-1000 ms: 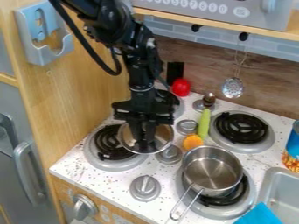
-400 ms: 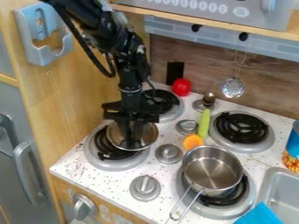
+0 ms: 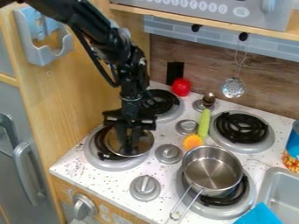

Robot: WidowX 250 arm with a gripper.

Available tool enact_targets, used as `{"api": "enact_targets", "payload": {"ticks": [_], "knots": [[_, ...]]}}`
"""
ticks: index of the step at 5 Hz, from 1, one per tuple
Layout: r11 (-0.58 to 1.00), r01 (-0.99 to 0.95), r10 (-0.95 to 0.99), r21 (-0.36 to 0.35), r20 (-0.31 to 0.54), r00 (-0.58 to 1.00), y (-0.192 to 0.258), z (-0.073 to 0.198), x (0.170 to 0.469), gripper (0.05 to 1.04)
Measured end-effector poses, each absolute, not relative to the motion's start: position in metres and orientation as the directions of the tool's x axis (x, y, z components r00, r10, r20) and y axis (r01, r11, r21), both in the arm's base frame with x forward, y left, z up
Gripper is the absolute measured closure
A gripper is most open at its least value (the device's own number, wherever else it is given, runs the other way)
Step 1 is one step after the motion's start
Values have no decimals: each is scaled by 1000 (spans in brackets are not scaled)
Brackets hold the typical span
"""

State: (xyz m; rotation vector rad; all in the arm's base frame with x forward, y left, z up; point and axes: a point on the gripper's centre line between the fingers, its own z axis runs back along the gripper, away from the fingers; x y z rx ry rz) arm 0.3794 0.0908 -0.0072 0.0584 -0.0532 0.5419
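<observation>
Where counter (image 3: 166, 183) runs nearest, 1 blue cloth (image 3: 261, 214), then s/s saucepan (image 3: 211, 170) on front R burner (image 3: 205, 211), glass lid (image 3: 146, 143) over front L burner (image 3: 105, 162), gripper (image 3: 129, 146) jaws clamped on it, orange (image 3: 192, 141) & green (image 3: 203, 124) items, red item (image 3: 181, 87) behind, skimmer (image 3: 234, 88) hung nr. back wall (image 3: 201, 65).

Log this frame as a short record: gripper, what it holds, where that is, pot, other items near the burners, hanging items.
Gripper: over the front left burner, pointing down
Gripper holds: round metal-rimmed lid
Lid on burner or just above: cannot tell
Pot: metal saucepan, uncovered, on the front right burner, handle toward the near edge
Between burners: green vegetable, orange item
Near back wall: red item
Hanging: slotted spoon
</observation>
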Motion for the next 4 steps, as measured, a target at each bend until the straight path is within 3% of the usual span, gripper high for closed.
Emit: {"api": "enact_targets", "payload": {"ticks": [1,3,4], "knots": [[852,-521,518,44,59,853,92,-8,384,691],[849,-526,525,54,38,850,85,-4,376,144],[841,-539,535,37,80,841,74,30,376,73]]}}
